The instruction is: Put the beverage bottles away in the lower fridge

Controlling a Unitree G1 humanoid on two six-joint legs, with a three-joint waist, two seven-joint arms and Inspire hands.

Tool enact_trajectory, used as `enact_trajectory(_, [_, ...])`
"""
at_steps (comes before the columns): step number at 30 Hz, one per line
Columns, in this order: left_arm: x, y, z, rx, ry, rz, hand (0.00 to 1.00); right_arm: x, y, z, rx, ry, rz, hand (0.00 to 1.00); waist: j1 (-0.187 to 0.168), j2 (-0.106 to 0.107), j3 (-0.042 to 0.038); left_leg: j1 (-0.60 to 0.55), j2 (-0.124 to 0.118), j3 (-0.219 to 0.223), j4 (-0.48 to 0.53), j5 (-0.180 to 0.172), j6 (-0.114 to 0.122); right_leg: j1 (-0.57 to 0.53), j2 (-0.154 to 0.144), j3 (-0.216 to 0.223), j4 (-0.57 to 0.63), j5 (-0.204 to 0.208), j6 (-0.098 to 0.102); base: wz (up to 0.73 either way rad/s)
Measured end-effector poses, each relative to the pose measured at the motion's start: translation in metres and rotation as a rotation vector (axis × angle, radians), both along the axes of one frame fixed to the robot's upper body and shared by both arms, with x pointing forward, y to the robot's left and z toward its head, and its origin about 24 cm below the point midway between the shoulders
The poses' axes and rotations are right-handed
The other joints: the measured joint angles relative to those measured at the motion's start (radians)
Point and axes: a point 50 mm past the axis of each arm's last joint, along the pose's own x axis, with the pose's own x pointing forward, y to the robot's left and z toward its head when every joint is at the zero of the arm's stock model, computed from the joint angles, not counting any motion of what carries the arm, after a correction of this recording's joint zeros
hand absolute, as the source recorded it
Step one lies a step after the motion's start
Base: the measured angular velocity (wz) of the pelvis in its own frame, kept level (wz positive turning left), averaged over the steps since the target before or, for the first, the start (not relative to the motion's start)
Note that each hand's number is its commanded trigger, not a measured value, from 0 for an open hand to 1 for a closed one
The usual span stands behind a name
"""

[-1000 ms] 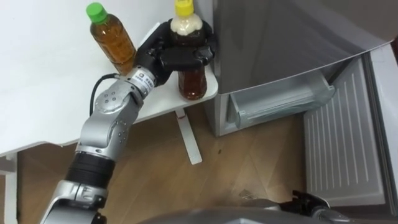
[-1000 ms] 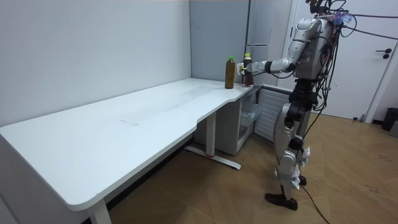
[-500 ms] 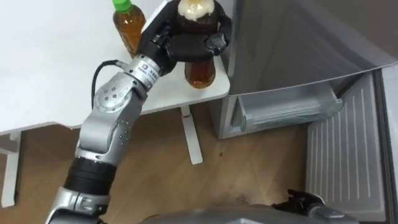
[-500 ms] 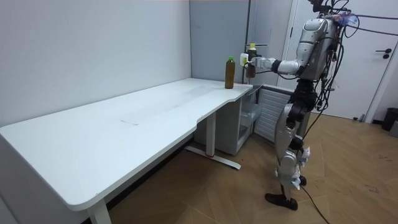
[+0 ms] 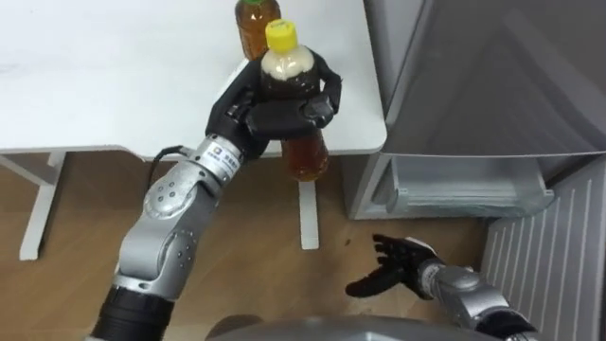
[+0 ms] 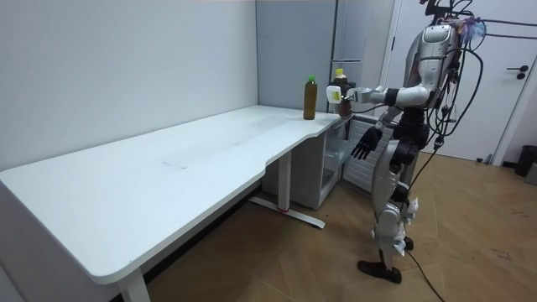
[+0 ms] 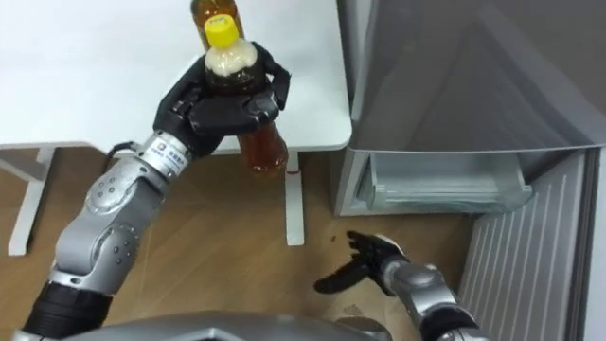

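Gripping the yellow-capped bottle (image 5: 308, 157) with my left hand (image 5: 269, 115) curled tight round its shoulder, I hold it in the air over the corner of the white table (image 5: 114, 85), just in front of a second bottle (image 5: 257, 26) standing there. Right of that stands the grey fridge (image 5: 473, 85), its lower door (image 5: 549, 256) open; my right hand (image 5: 400, 264) hangs low before it, fingers spread apart.
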Motion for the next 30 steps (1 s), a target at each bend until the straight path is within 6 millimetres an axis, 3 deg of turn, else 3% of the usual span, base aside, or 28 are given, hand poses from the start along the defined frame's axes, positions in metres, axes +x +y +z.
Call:
enact_trajectory(8, [-0.010, -0.002, -0.019, -0.017, 0.079, -0.040, 1.00, 0.026, 0.024, 0.022, 0.098, -0.134, 0.102, 0.00, 0.017, -0.003, 0.0066, -0.019, 0.000, -0.010, 0.018, 0.000, 0.000, -0.002, 0.000, -0.012, -0.003, -0.001, -0.001, 0.04])
enact_trajectory(19, [-0.021, -0.008, -0.026, -0.020, 0.105, -0.116, 1.00, 0.034, 0.048, 0.058, 0.285, -0.283, 0.218, 0.00, 0.021, 0.015, 0.0110, -0.029, 0.000, -0.011, 0.020, -0.001, 0.000, -0.008, 0.000, -0.012, -0.005, -0.001, -0.001, 0.00])
enact_trajectory(30, [-0.031, -0.004, -0.033, 0.001, 0.135, -0.142, 1.00, 0.035, 0.058, 0.071, 0.426, -0.296, 0.288, 0.00, 0.020, 0.018, 0.0114, -0.036, 0.001, -0.010, 0.018, -0.001, 0.000, -0.021, 0.000, -0.016, 0.004, -0.001, -0.001, 0.00])
